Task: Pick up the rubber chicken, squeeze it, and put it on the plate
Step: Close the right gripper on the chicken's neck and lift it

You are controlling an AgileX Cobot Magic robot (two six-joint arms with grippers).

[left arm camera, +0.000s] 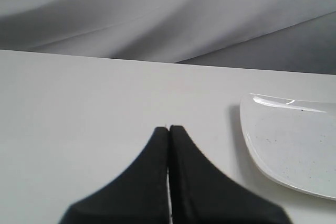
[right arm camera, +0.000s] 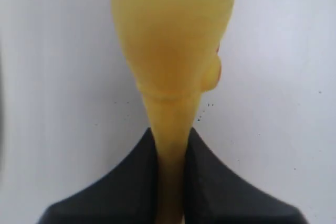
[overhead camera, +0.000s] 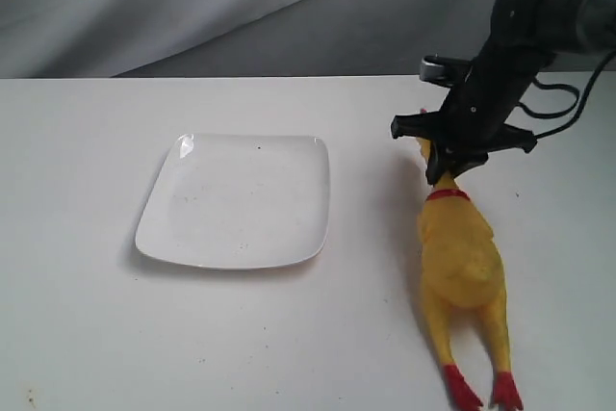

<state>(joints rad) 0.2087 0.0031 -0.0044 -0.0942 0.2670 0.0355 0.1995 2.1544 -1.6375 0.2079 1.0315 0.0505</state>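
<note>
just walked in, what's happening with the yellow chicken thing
The right gripper is closed on the thin neck of the rubber chicken, which lies on the table to the right of the plate. The plate has nothing on it. The left gripper is shut and empty, held well above the table, off to the left of the plate.

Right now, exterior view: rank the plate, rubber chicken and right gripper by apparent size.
1. plate: covers most area.
2. rubber chicken: longer than the plate is wide, but narrower; feet end looks nearer the camera, so 1 versus 2 is unsure.
3. right gripper, shut on the chicken's neck: clearly smallest.
</note>
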